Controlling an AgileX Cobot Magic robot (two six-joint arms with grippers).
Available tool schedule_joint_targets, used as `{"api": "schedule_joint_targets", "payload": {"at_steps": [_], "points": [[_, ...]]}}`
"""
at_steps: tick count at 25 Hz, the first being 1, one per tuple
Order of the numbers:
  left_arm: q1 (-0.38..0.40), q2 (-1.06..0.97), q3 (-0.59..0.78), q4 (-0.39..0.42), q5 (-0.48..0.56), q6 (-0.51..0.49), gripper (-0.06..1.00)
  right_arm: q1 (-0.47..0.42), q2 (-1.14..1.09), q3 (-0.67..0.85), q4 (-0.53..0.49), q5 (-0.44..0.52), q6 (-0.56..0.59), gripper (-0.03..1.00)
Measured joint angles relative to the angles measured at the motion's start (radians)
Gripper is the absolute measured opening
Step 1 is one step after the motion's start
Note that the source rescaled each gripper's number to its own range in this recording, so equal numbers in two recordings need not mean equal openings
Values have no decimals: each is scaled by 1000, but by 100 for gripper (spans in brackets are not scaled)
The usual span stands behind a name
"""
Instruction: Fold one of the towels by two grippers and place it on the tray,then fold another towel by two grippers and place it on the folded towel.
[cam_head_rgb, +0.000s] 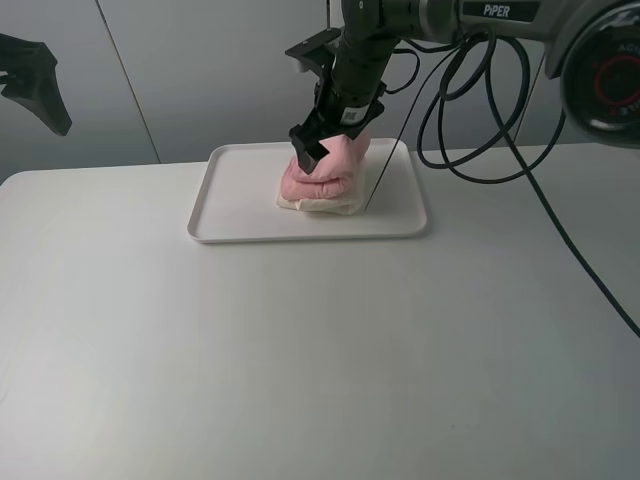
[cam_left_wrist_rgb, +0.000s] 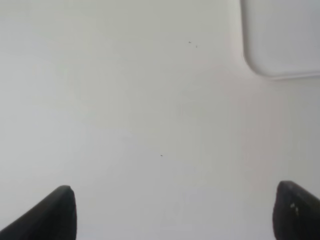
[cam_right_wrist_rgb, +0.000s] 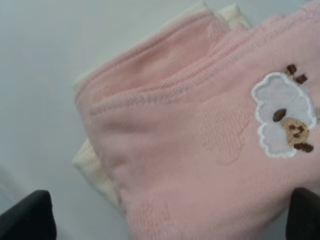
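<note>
The pink towel (cam_head_rgb: 330, 165) lies folded on top of the cream towel (cam_head_rgb: 322, 204), and both sit on the tray (cam_head_rgb: 235, 225) at about 12 o'clock on the desk (cam_head_rgb: 300, 360). The cream one shows only as a pale edge under the pink stack. In the right wrist view the pink towel (cam_right_wrist_rgb: 200, 150) fills most of the picture, its sheep motif (cam_right_wrist_rgb: 285, 120) facing up, with cream edges (cam_right_wrist_rgb: 92, 170) peeking out beneath.

The right gripper (cam_head_rgb: 335, 135) hangs directly over the stack, raised clear of the pink cloth; its jaws are spread wide and pinch nothing. The left gripper (cam_head_rgb: 35, 85) is well away at 10 o'clock, raised, with its jaws also spread and empty over bare desk, a tray corner (cam_left_wrist_rgb: 280, 50) visible in its wrist view.

By the look of it, both folds and both placements are done, and this is just after the release at the very end. The next move calls for keeping the right arm up, clear of the soft pile, so no jaw tip snags a fold and drags the pink towel off the cream one.
</note>
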Motion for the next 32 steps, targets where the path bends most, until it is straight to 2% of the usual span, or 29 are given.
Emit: {"api": "schedule_joint_targets", "payload": {"at_steps": [7, 13, 20, 26, 32], "points": [[0, 0, 0, 0, -2, 4, 100, 0, 0, -32, 1, 30, -53, 100], [0, 0, 0, 0, -9, 4, 100, 9, 0, -32, 80, 34, -184, 100], [0, 0, 0, -8, -33, 54, 100, 30, -21, -32, 119, 63, -232, 100], [0, -55, 0, -25, -87, 72, 100, 27, -148, -32, 28, 129, -164, 100], [0, -188, 22, 41, -100, 65, 100, -46, -291, 23, 7, 204, -52, 100]]}}
